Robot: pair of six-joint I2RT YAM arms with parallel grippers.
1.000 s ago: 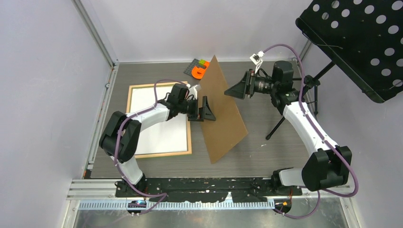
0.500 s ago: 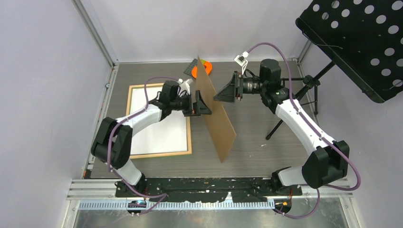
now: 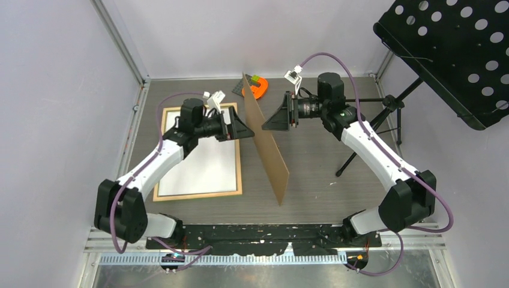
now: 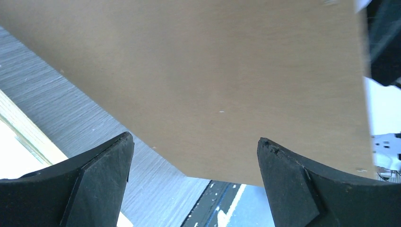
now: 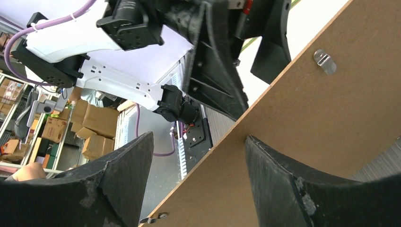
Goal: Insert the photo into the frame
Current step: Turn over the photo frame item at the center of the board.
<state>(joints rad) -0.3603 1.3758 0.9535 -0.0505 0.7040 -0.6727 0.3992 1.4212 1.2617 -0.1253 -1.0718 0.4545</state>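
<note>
Board (image 3: 270, 156) upright (on edge), between both spread jaws

Left of the upright backing board (image 3: 268, 157): frame (image 3: 198, 194) flat on the table (image 3: 336, 198), photo (image 3: 201, 171) lying inside. Just behind the board's far end: small plastic piece (image 3: 258, 90).

- The left arm (image 3: 157, 163) covers part of the far rail of the frame (image 3: 240, 175).
- The photo (image 3: 204, 171) shows only white; its other face is hidden.
- The board (image 3: 271, 163) hides part of an orange thing (image 3: 259, 90) too small to identify.
- Both wrist views cut the board off.
</note>
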